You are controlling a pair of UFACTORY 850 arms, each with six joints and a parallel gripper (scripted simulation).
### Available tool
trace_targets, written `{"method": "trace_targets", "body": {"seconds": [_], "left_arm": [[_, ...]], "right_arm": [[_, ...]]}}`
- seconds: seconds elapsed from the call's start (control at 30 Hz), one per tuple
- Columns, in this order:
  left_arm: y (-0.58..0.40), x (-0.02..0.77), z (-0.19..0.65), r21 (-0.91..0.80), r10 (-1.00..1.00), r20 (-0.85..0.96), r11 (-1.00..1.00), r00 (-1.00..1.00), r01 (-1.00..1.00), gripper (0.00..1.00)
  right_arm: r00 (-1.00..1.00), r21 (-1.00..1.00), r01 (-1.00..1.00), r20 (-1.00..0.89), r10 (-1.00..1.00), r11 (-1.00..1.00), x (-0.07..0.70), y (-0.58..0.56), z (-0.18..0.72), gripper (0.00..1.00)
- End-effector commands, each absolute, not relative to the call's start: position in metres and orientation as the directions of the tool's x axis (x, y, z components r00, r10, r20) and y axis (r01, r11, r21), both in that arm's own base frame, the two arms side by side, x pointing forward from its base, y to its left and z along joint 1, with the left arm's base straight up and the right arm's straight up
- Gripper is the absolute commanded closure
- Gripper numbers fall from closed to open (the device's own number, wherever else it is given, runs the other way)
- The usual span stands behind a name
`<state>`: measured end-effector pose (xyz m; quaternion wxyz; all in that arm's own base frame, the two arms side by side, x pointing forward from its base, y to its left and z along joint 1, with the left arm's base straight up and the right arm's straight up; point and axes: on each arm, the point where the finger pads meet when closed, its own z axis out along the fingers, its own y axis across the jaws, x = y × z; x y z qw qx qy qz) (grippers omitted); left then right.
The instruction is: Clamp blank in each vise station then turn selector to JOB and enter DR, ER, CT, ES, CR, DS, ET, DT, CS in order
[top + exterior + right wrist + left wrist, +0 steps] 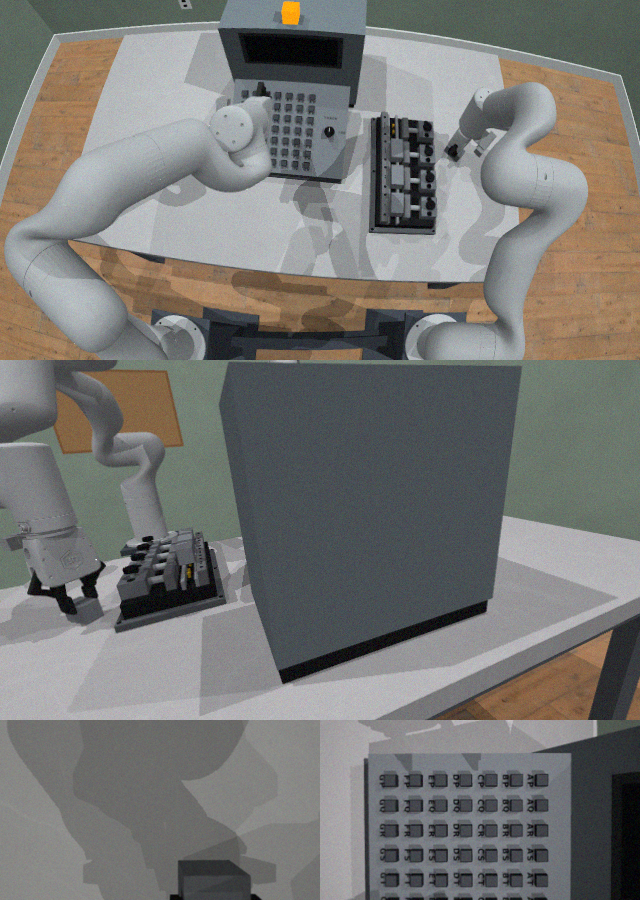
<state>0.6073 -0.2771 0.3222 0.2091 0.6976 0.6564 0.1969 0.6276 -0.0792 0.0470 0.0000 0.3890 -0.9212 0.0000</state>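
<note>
Right claw (454,151) (80,599) (215,897) grasping blank (455,159) (89,611) (217,885) by its sides — likely for the 1 unfilled station (406,129) (171,572); left claw (261,90) released over keys (299,131) (465,830).

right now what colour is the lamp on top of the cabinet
The lamp is bright amber-orange, best seen from the top view.

Left arm (135,155) is reaching out in a bend, its wrist (232,129) mostly covering the left tool (261,90), which is standing wide open. Right arm (510,250) (107,425) is folding in an S-bend, forearm above and behind its tool. Right wrist (472,117) (37,490) is leaning slightly, right tool (453,152) (79,602) (215,897) below it pointing down, low over the surface, fingers gripping while standing part-way apart.
</note>
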Motion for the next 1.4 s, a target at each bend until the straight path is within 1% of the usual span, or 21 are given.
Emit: {"method": "trace_targets", "body": {"seconds": [0.0,0.37,0.43,0.5,0.73,1.03,1.37], "left_arm": [[-0.277,0.608,0.323,0.552,0.998,-0.001,-0.050,0.061,0.832,0.00],[-0.277,0.608,0.323,0.552,0.998,-0.001,-0.050,0.061,0.832,0.00],[-0.277,0.608,0.323,0.552,0.998,-0.001,-0.050,0.061,0.832,0.00],[-0.277,0.608,0.323,0.552,0.998,-0.001,-0.050,0.061,0.832,0.00],[-0.277,0.608,0.323,0.552,0.998,-0.001,-0.050,0.061,0.832,0.00],[-0.277,0.608,0.323,0.552,0.998,-0.001,-0.050,0.061,0.832,0.00],[-0.277,0.608,0.323,0.552,0.998,-0.001,-0.050,0.061,0.832,0.00]], "right_arm": [[-0.697,-0.002,-0.717,-0.001,-0.717,0.697,0.629,-0.079,0.048,1.00],[-0.697,-0.002,-0.717,-0.001,-0.717,0.697,0.629,-0.079,0.050,1.00],[-0.697,-0.002,-0.717,-0.001,-0.717,0.697,0.629,-0.079,0.074,1.00],[-0.697,-0.002,-0.717,-0.001,-0.717,0.697,0.628,-0.079,0.124,1.00],[-0.698,-0.002,-0.716,-0.001,-0.716,0.698,0.628,-0.079,0.212,1.00],[-0.714,-0.002,-0.700,-0.001,-0.700,0.714,0.631,-0.073,0.212,1.00],[-0.783,-0.002,-0.622,-0.002,-0.622,0.783,0.640,-0.048,0.212,1.00]]}}
